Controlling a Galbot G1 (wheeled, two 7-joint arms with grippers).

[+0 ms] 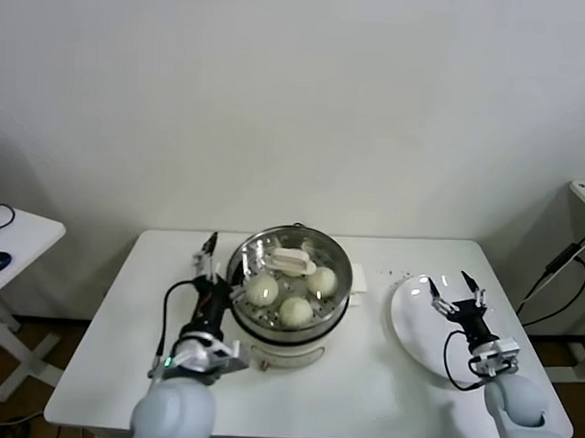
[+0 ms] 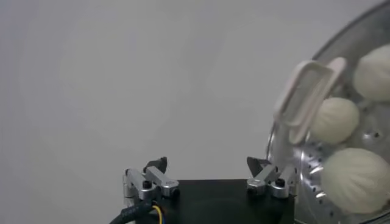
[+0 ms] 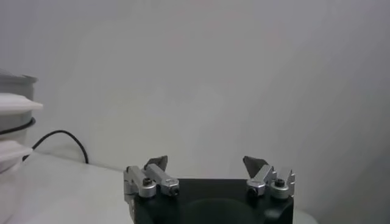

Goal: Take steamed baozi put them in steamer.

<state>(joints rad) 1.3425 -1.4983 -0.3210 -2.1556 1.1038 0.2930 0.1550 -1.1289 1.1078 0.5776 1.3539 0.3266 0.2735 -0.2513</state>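
Baozi [image 1: 296, 310] in steamer [image 1: 243, 261] | fourth partly hidden by lid [image 1: 293, 262]

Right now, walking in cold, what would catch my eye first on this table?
The shiny steamer mid-table, glass lid on, with pale baozi showing inside. To its right lies a bare white plate at the table's edge. The left tool hangs open beside the steamer, and the right tool hangs open over the plate.

Four smooth cream-white baozi [image 1: 296, 310] sit under a glass lid in the shiny steel steamer [image 1: 287, 326], which stands upright just beside the spread jaws of the left gripper [image 1: 221, 267] and well apart from the right gripper [image 1: 456, 292].
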